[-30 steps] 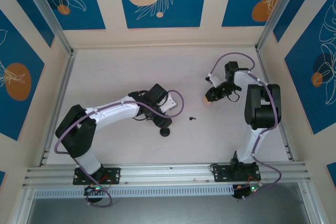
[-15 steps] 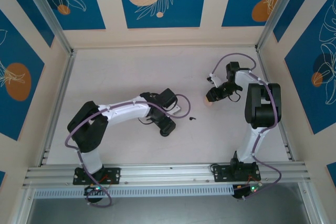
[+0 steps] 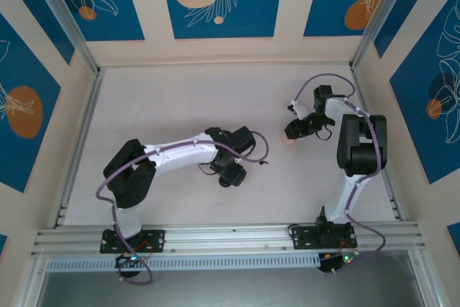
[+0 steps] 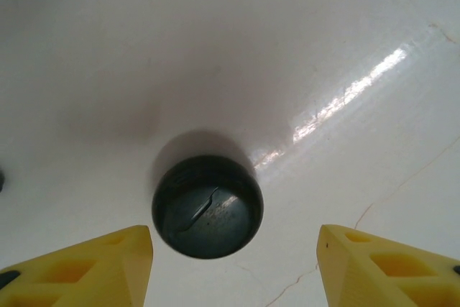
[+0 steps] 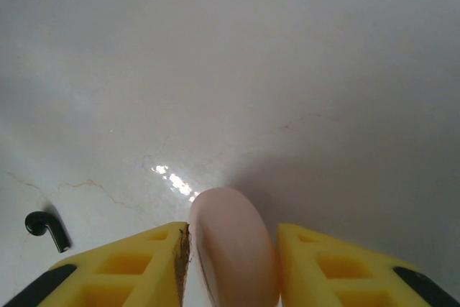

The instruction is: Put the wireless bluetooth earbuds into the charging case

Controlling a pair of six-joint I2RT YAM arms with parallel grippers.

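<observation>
A round black charging case (image 4: 207, 206) lies shut on the white table, just ahead of my left gripper (image 4: 235, 235), which stands open with a yellow finger (image 4: 108, 267) on each side and touches nothing. My right gripper (image 5: 231, 234) is opening to let go of a pale pink charging case (image 5: 233, 253). One black stemmed earbud (image 5: 44, 229) lies on the table to the left of it. From above, the left gripper (image 3: 232, 172) is at the table's middle and the right gripper (image 3: 293, 133) at the right. The pink earbuds are out of view.
The white table (image 3: 165, 106) is walled by cream panels with blue prints. A metal rail (image 3: 230, 239) runs along the near edge. The left arm's purple cable (image 3: 262, 150) loops out to the right of its wrist.
The left arm has stretched to the right and its gripper now hangs over the black case. Its cable loop now covers the spot where the black earbud lay. The right gripper shifted slightly right.
</observation>
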